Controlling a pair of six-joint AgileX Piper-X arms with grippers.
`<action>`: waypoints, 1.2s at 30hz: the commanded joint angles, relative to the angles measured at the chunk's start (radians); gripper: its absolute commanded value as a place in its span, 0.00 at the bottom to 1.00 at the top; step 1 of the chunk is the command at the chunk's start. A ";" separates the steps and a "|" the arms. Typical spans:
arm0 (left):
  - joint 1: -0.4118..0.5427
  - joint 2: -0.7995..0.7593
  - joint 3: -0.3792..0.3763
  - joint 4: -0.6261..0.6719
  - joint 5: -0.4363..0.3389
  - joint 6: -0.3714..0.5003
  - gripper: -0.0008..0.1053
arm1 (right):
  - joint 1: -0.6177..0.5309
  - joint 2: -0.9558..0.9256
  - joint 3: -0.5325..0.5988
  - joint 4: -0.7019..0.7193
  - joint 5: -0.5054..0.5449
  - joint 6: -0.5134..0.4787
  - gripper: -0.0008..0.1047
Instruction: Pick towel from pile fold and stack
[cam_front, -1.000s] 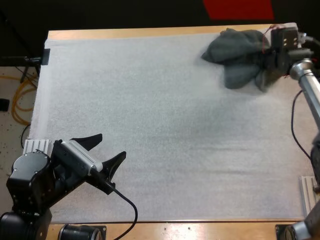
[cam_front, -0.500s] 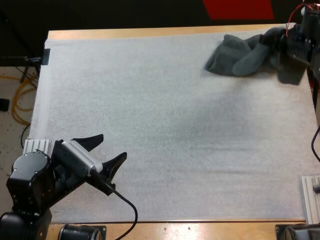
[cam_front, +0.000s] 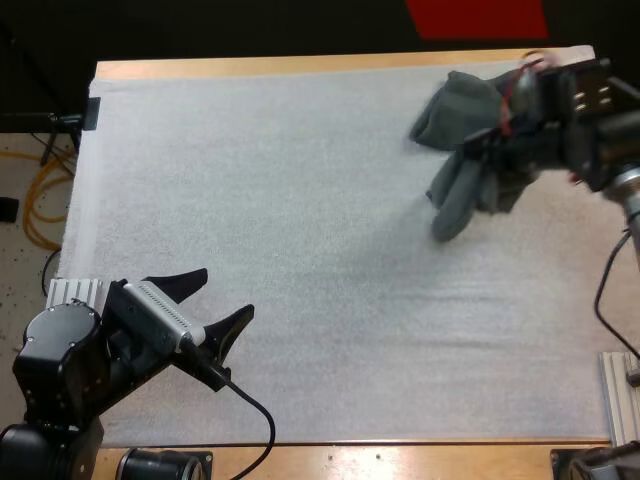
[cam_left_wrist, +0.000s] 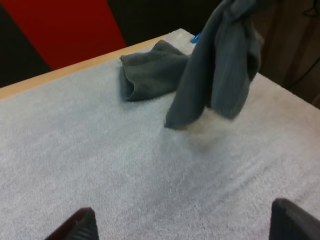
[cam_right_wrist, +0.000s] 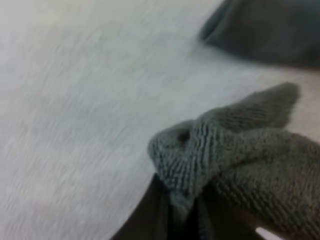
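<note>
1 towel hangs from R hand, 2nd towel crumpled on mat

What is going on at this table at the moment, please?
The right gripper is shut on a dark grey-green towel, holding it up so that it hangs down toward the white mat. A second, crumpled towel lies on the mat just beyond it, near the far right corner. The left gripper sits open at the near left of the mat, holding nothing. No folding has begun yet.
</note>
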 joint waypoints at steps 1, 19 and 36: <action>-0.002 0.000 -0.007 -0.010 0.015 -0.012 0.64 | 0.028 -0.009 0.012 -0.014 -0.015 0.003 0.01; -0.002 0.000 -0.007 -0.010 0.052 -0.012 0.64 | 0.443 -0.009 0.194 -0.273 -0.110 0.222 0.36; -0.002 0.000 -0.007 -0.010 0.052 -0.010 0.64 | 0.500 -0.048 0.192 -0.099 0.126 0.063 0.68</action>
